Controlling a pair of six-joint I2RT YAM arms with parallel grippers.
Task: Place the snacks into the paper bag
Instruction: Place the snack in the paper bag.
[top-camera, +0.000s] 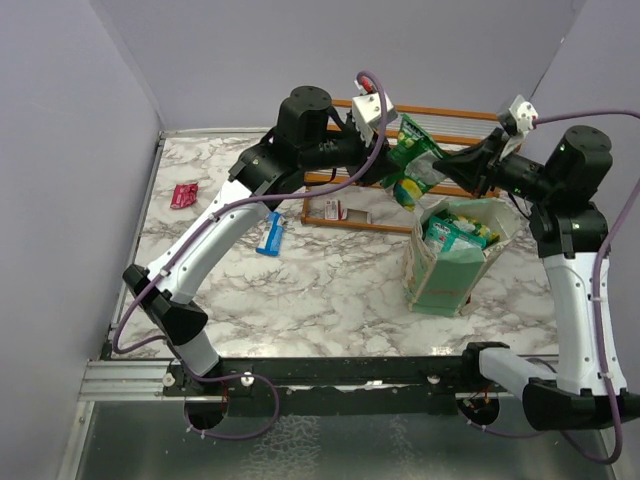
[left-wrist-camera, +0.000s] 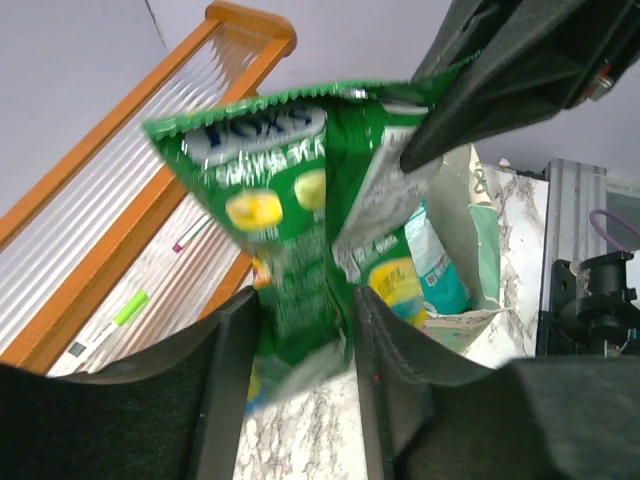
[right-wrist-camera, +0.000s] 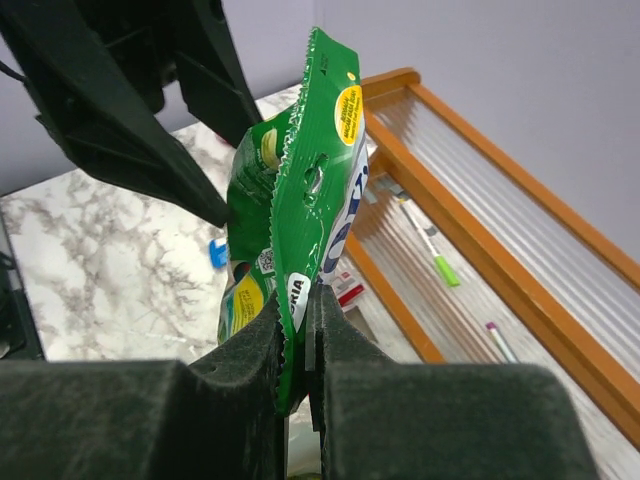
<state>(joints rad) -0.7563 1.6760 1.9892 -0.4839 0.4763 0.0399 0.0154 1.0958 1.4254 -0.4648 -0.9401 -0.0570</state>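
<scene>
A green-and-yellow snack packet hangs in the air between both grippers, just above and left of the pale-green paper bag. My right gripper is shut on the packet's serrated edge. The fingers of my left gripper stand apart around the blurred lower end of the packet. A yellow-labelled side of the packet is folded back. In the bag lie a teal packet and more snacks. A slim blue bar and a red-pink packet lie on the marble.
A brown wooden slatted rack stands behind the grippers, with pens and a small red-and-white item on it. Grey walls close in the left and back. The arm bases sit on the black rail at the near edge.
</scene>
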